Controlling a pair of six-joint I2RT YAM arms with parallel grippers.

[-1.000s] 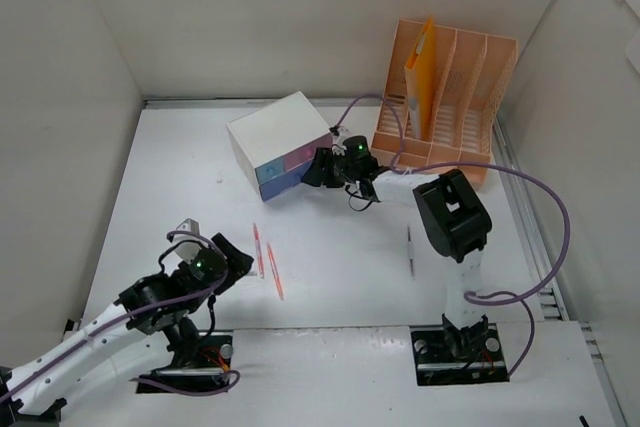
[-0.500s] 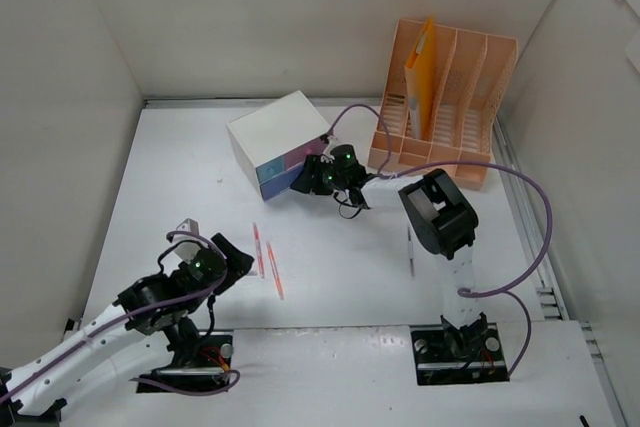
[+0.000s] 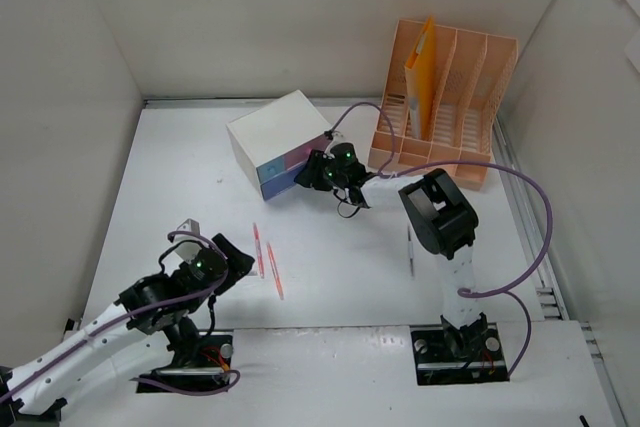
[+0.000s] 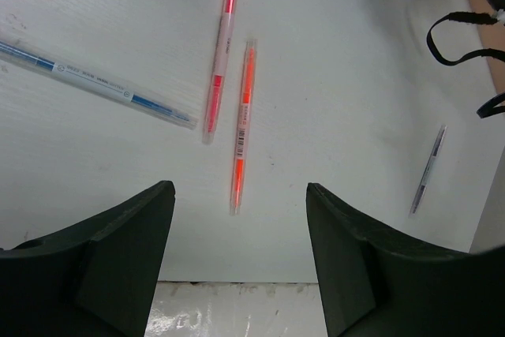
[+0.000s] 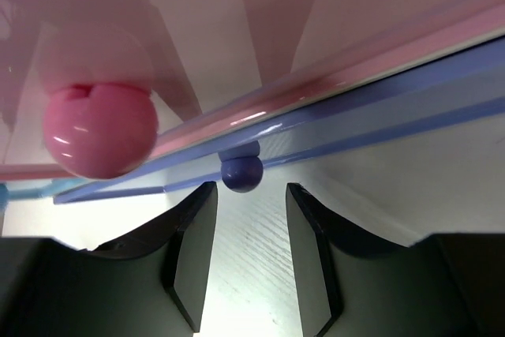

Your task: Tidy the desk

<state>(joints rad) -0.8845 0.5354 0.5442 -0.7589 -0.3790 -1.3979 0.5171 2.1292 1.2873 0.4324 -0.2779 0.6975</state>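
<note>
We see the right claw (image 5: 250, 189) narrow, at the blue knob (image 5: 241, 173), gripping nothing. The left claw (image 4: 238, 189) gapes wide.

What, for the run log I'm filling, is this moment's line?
right gripper: open, at blue drawer knob | left gripper: open, above orange pen

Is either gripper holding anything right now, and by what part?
Nothing held: left gripper open above the desk; right gripper open at the blue drawer knob, not clamped on it.
</note>
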